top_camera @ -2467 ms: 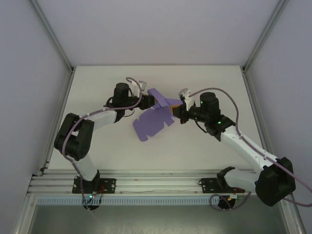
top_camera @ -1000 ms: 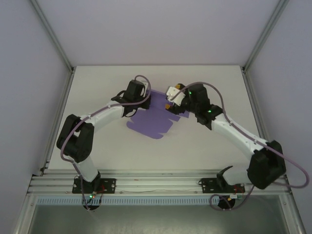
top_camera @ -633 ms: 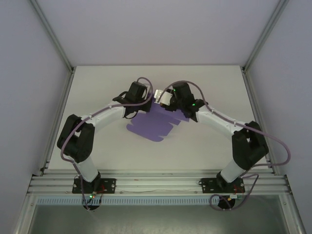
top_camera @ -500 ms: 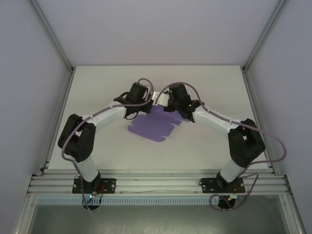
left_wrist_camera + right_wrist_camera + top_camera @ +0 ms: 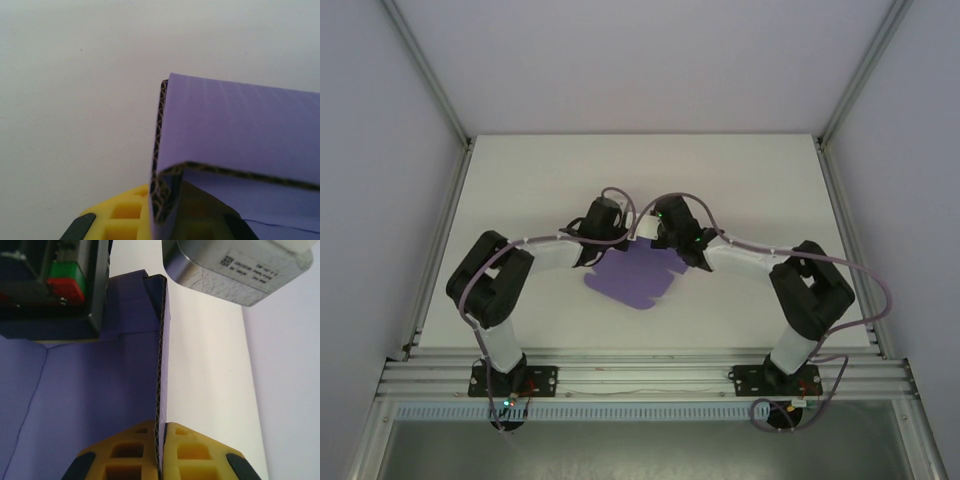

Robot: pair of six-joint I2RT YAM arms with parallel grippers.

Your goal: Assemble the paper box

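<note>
**Both pincers clamp the box's far edge**

The left pincer (image 5: 623, 238) is pressed together on a folded corner of the box (image 5: 632, 278). In its wrist view the fluted card edge runs down between the yellow pads (image 5: 125, 215). The box is a purple sheet lying mostly flat at the middle of the worktop (image 5: 520, 170). Both wrists meet at its 12 o'clock edge. The right pincer (image 5: 160, 452), at about 1 o'clock on the sheet, pinches an upright flap edge-on.

The step in hand looks like raising and creasing the far wall. To do it well, the left pincer should hold the corner as a fixed anchor. The right should swing its flap about the score line rather than pull on it, gripping close to the fold. The rest of the sheet should stay flat on the worktop, since thin card can buckle or slip out.

In the earliest frame the sheet hung tilted between the arms, with the right pincer at its 3 o'clock side. It now lies lower and nearer the bases. A second ago the right pincer stood spread over the far right corner, and it has since closed on the flap. The left had already closed by then.
</note>
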